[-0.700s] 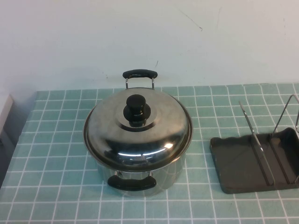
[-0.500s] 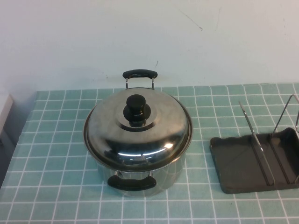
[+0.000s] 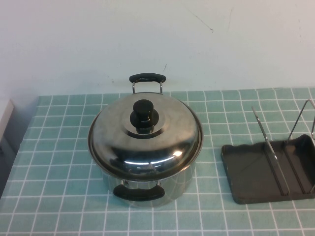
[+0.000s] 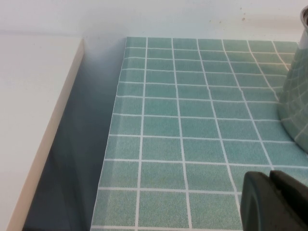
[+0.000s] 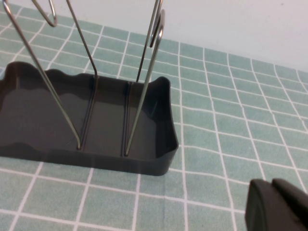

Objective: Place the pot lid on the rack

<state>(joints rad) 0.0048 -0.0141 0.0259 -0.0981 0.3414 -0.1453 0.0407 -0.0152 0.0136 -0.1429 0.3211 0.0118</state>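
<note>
The shiny steel pot lid (image 3: 147, 142) with a black round knob (image 3: 143, 115) sits on the steel pot (image 3: 147, 184) at the middle of the table. The dark grey rack (image 3: 256, 177) with thin wire dividers (image 3: 269, 147) stands at the right; it also shows in the right wrist view (image 5: 96, 125). Neither gripper shows in the high view. My left gripper (image 4: 270, 199) is shut and empty, low over the tiles left of the pot's wall (image 4: 296, 106). My right gripper (image 5: 274, 204) is shut and empty, beside the rack's end.
The table carries a green tiled mat (image 3: 59, 147). Its left edge drops off next to a white surface (image 4: 29, 120). A white wall (image 3: 157, 39) stands behind the pot. The pot's black handles (image 3: 146, 77) point to the back and front.
</note>
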